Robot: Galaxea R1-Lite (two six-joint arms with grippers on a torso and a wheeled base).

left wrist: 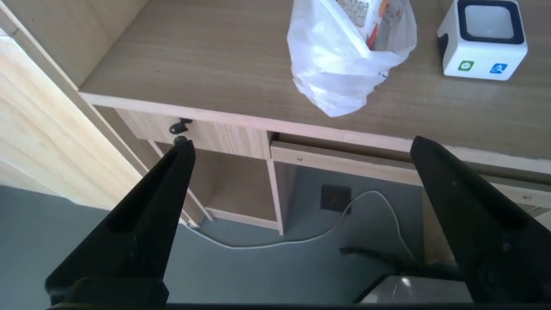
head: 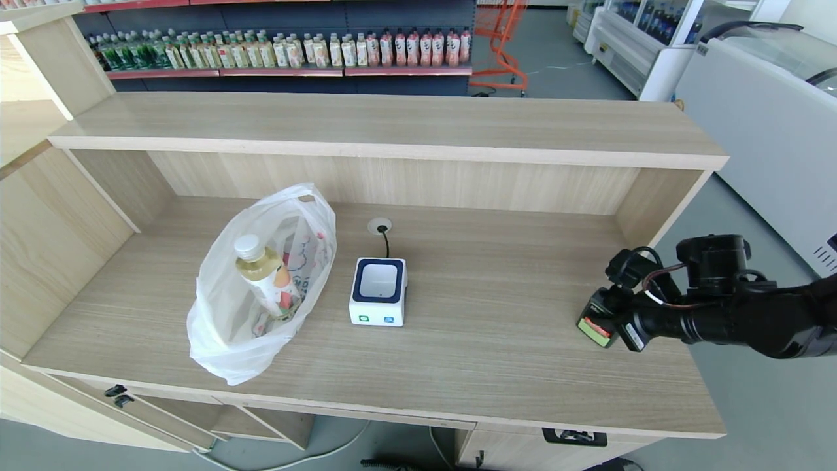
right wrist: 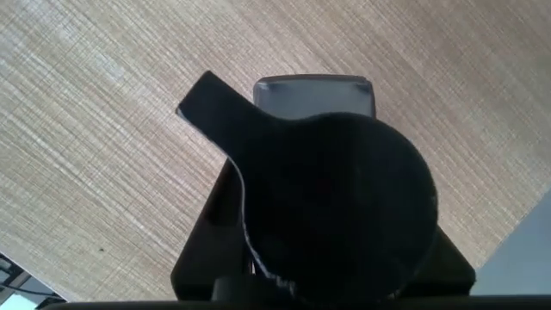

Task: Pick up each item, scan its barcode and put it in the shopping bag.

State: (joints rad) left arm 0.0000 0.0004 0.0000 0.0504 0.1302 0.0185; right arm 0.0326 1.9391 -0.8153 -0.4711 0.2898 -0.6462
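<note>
Shopping bag (head: 216, 320) lies open far left of my right claw (head: 611, 327), ready for items; left claw (left wrist: 301, 151) hangs apart, right's closed on an item.

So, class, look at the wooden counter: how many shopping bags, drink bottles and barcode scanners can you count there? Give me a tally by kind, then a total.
Shopping bag: 1
Drink bottle, standing inside the bag: 1
Barcode scanner: 1
Total: 3
</note>
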